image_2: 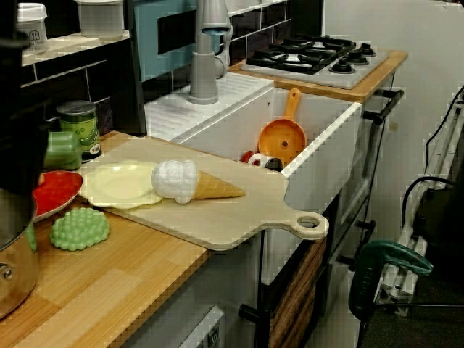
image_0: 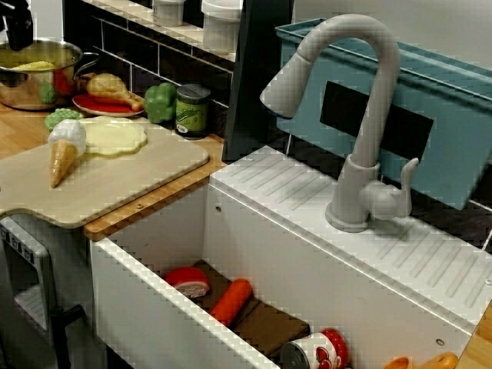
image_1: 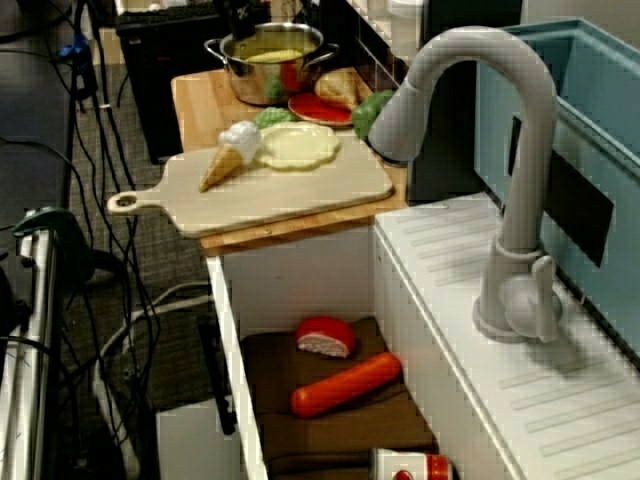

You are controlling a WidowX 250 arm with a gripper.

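The gripper [image_0: 17, 27] hangs in the far left corner of the close view from the side, a dark shape cut by the frame (its jaws are too hidden to tell apart or together). In the view from the opposite end, the arm [image_2: 16, 109] rises as an upright black column at the left edge.

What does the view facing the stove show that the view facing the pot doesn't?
Only the view facing the stove shows it, plus an orange strainer in the sink. Only the view facing the pot shows an orange sausage and a red slice on the sink floor. Both show the ice cream cone, the cutting board and the faucet.
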